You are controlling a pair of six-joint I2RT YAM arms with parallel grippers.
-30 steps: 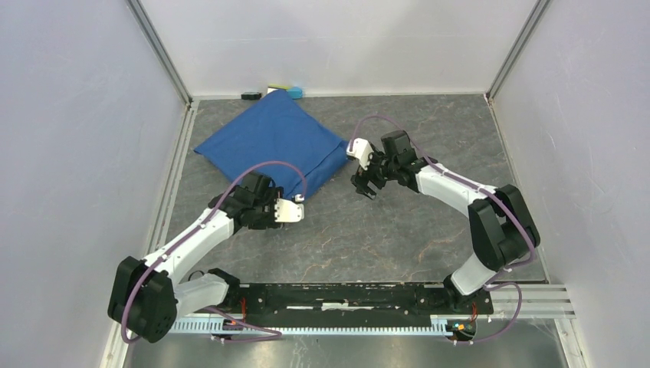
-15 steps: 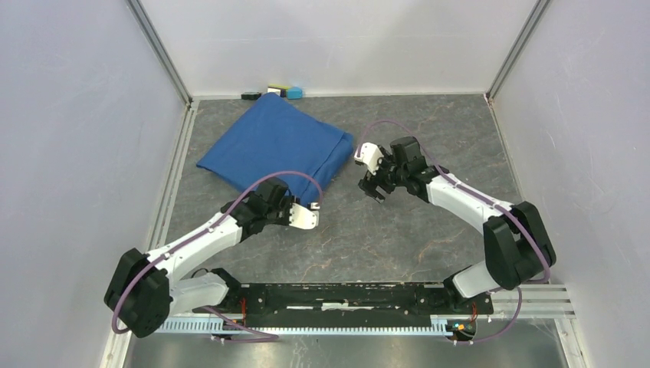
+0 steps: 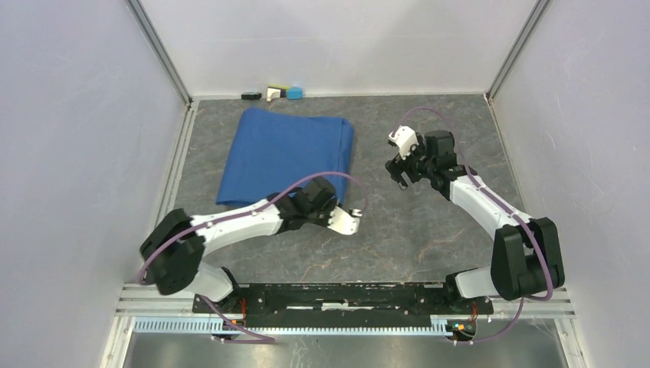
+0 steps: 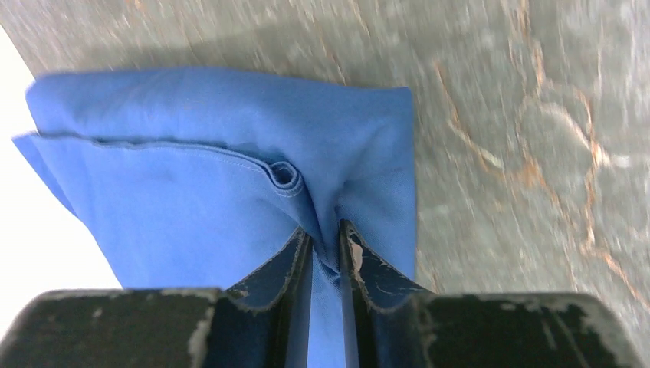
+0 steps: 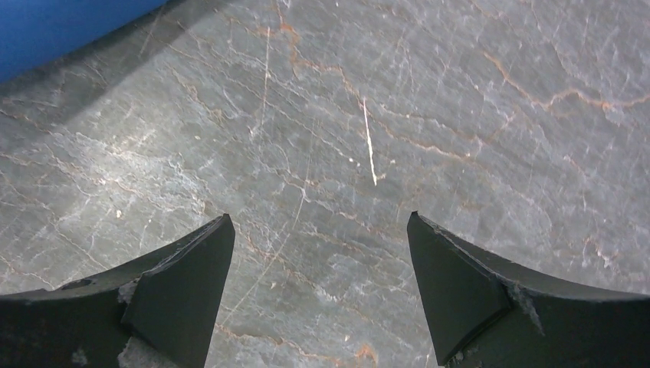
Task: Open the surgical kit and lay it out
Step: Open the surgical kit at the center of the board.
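The surgical kit is a folded blue cloth wrap (image 3: 287,149) lying flat at the back left of the table; I cannot see what is inside it. My left gripper (image 3: 309,204) sits at the wrap's near right corner. In the left wrist view its jaws (image 4: 326,234) are shut on a pinched fold of the blue cloth (image 4: 192,169). My right gripper (image 3: 399,170) hovers open over bare table to the right of the wrap, apart from it. Between its fingertips (image 5: 320,222) only the stone surface shows, and a strip of blue wrap (image 5: 46,23) lies at the top left.
Small black (image 3: 250,96), white-and-yellow (image 3: 274,93) and blue (image 3: 294,93) blocks lie against the back wall, just behind the wrap. Grey walls close in the left, right and back. A metal rail (image 3: 536,293) runs along the near edge by the arm bases.
The left gripper closed on the wrap's near corner and swung right, turning the wrap from a diamond to square with the table. The right arm drew back to the right, still open.
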